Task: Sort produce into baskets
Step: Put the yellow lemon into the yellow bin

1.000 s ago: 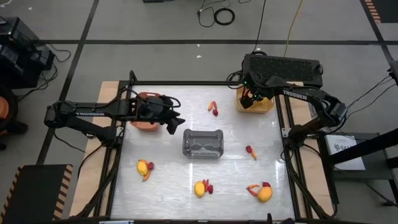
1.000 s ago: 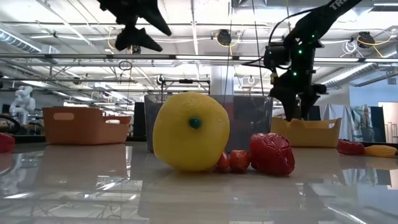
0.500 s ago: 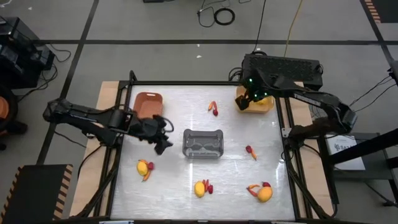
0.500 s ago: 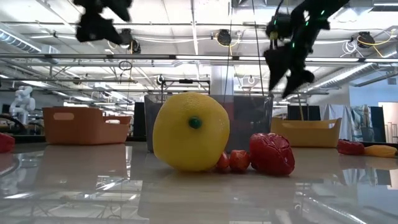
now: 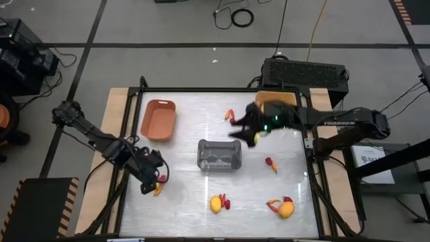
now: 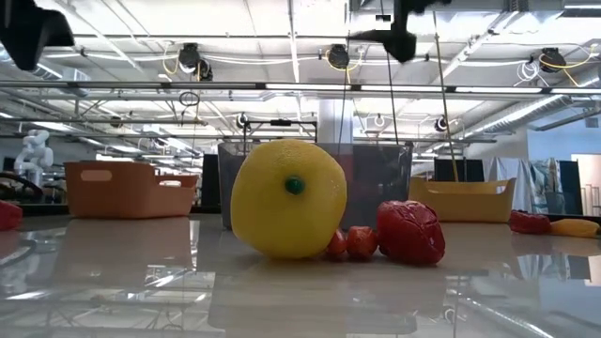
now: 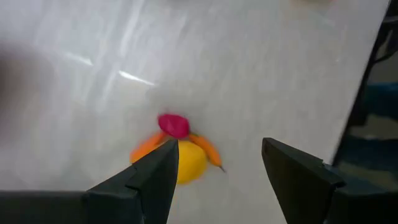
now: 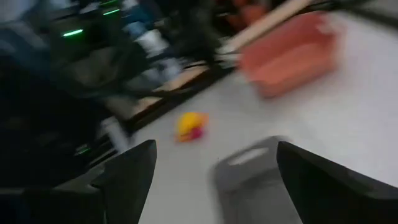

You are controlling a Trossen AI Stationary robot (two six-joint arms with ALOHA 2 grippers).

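Below our part-open, empty left claw [image 7: 214, 165] a yellow fruit [image 7: 186, 159] lies on the surface [image 5: 188, 195] with a berry [image 7: 173, 124]; it looks light, hard, slippery; we'd grip its middle. Our right claw [image 5: 243, 130] gapes empty.

Bright overhead light, blurred wrist views

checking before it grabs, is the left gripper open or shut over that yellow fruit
Open. In the left wrist view the left gripper has a clear gap between its two fingers, nothing held, with the yellow fruit on the table just beyond them.
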